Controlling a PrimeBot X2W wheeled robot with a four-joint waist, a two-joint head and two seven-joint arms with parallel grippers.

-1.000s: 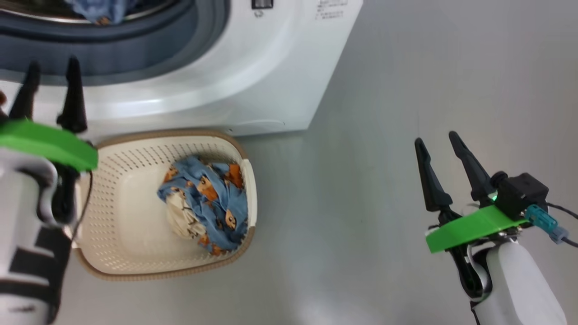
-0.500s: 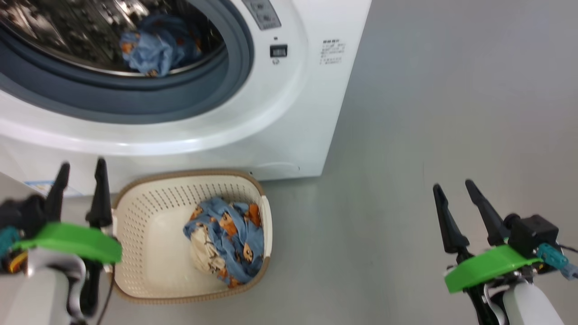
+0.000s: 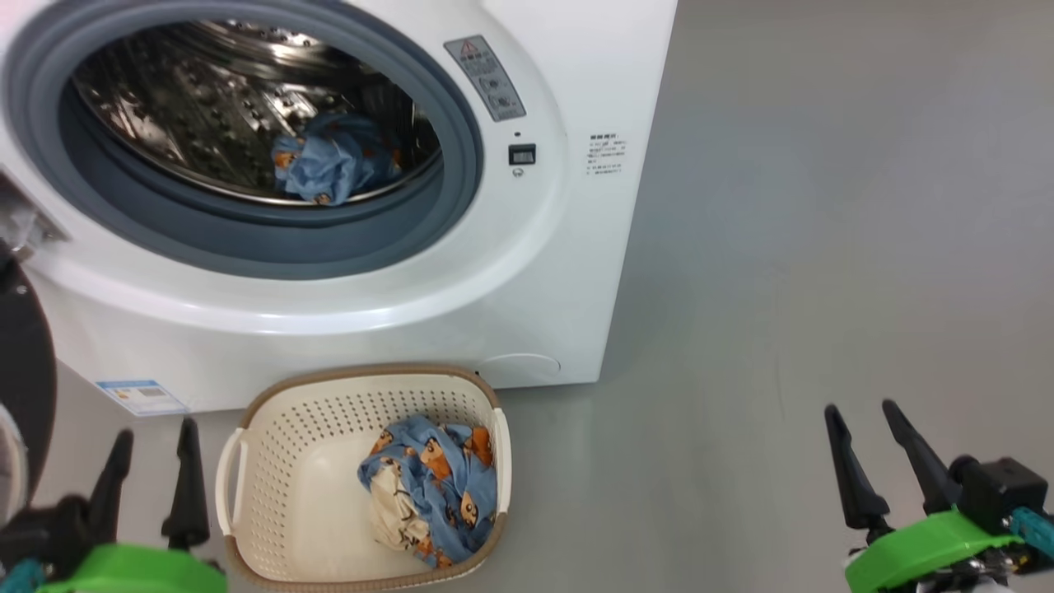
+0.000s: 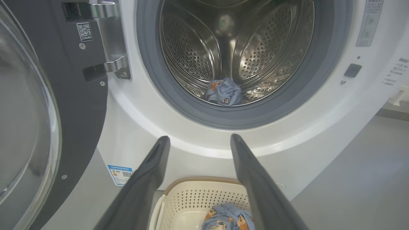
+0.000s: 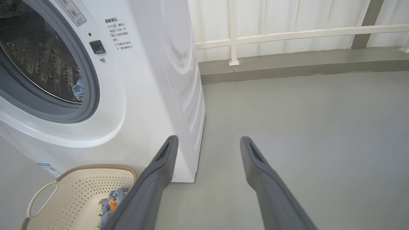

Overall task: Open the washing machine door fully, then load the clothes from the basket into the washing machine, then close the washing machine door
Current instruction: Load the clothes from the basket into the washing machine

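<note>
In the lower corners, the left gripper (image 3: 156, 435) and right gripper (image 3: 861, 414) are seen spread wide, nothing held. Between them, lower centre, clothes (image 3: 432, 494) are bundled in the basket (image 3: 362, 375). Beyond, another garment (image 3: 329, 165) is seen in the drum (image 3: 206, 91) of the washing machine (image 3: 527, 272), whose door (image 3: 23, 362) is swung open at far left.

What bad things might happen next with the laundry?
One garment lies at the front of the drum, by the grey gasket; it might get pinched when the door shuts. More clothes sit in the basket, so closing now would leave them out.
</note>
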